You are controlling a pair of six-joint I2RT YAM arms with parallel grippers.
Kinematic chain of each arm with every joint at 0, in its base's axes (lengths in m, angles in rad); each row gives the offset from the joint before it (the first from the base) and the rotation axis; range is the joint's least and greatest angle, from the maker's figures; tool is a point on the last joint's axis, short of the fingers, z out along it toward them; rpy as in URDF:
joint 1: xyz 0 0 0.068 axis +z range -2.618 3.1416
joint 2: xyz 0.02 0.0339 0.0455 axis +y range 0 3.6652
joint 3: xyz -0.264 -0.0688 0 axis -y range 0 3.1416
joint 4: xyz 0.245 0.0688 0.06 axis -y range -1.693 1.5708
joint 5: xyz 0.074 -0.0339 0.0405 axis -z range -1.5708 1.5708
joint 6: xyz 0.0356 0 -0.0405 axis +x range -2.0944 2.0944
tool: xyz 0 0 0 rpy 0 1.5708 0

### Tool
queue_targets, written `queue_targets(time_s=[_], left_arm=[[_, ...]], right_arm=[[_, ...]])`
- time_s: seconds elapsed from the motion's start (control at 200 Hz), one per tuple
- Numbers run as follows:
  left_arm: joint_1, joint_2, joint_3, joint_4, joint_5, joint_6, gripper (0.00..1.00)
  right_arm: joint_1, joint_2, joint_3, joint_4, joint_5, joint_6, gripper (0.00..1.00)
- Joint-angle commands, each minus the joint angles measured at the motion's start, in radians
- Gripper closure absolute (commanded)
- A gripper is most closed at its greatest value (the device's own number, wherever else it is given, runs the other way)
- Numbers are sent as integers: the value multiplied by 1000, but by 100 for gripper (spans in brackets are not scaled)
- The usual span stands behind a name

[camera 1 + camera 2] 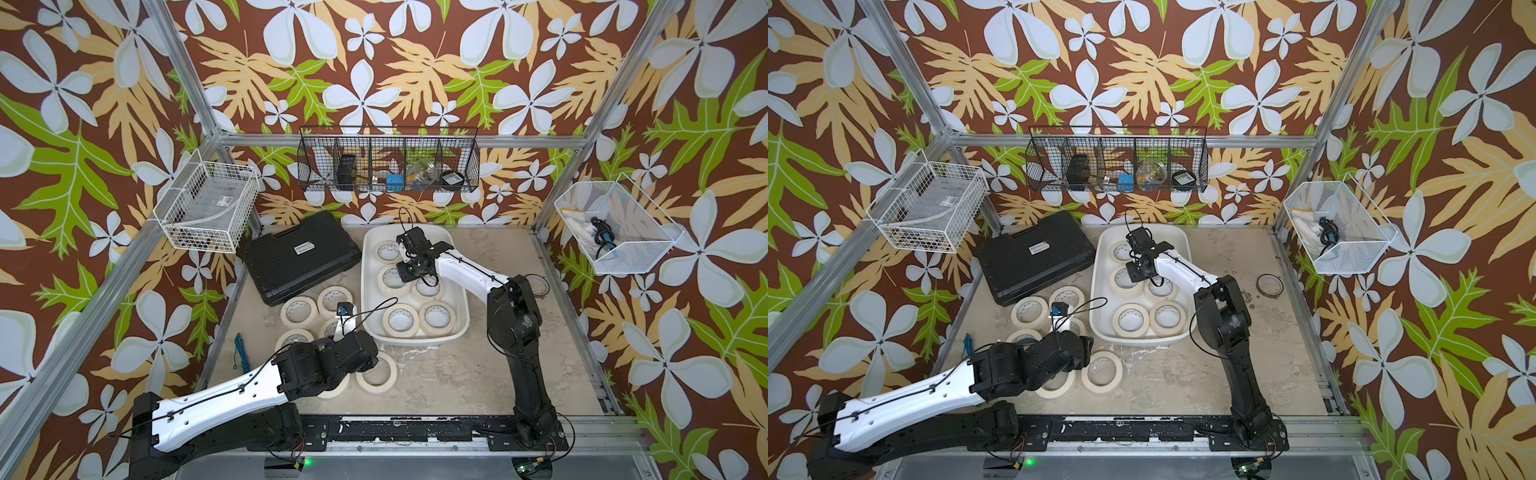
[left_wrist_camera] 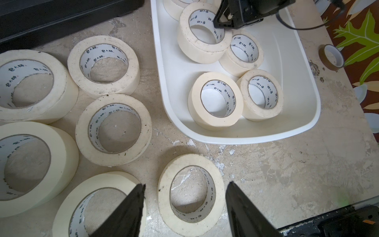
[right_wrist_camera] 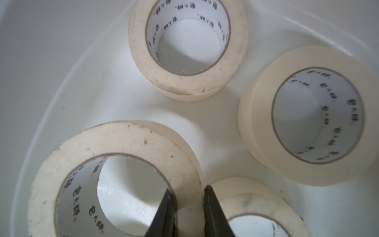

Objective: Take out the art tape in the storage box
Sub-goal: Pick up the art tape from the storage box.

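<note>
We see right claw [image 3: 187,190] pinching art tape roll [image 3: 123,141] wall in storage box [image 3: 41,71]; left claw [image 2: 185,184] spread above desk roll [image 2: 190,161]

- left gripper [image 2: 187,184] hung with jaws wide apart over one art tape [image 2: 165,192] roll, flat on table [image 2: 287,174]
- five more rolls lay outside storage box [image 2: 242,139]
- right gripper [image 2: 220,21] met a tilted roll inside the box
- thin brown ring [image 2: 331,57] lay near the table edge

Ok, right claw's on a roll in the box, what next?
Probably lift the right claw straight up: its jaws pinch the wall of an art tape roll inside the storage box, and a neighbouring roll lies close, so dragging sideways might knock it.
</note>
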Motion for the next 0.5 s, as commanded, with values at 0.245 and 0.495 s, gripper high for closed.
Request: queue_targets(time_s=[0.245, 0.495], left_arm=[[81, 69, 43, 105, 49, 86, 30], [151, 205, 176, 162, 107, 188, 22]], right_arm=[[20, -294, -208, 0, 74, 32, 92], [78, -499, -408, 10, 75, 74, 92]])
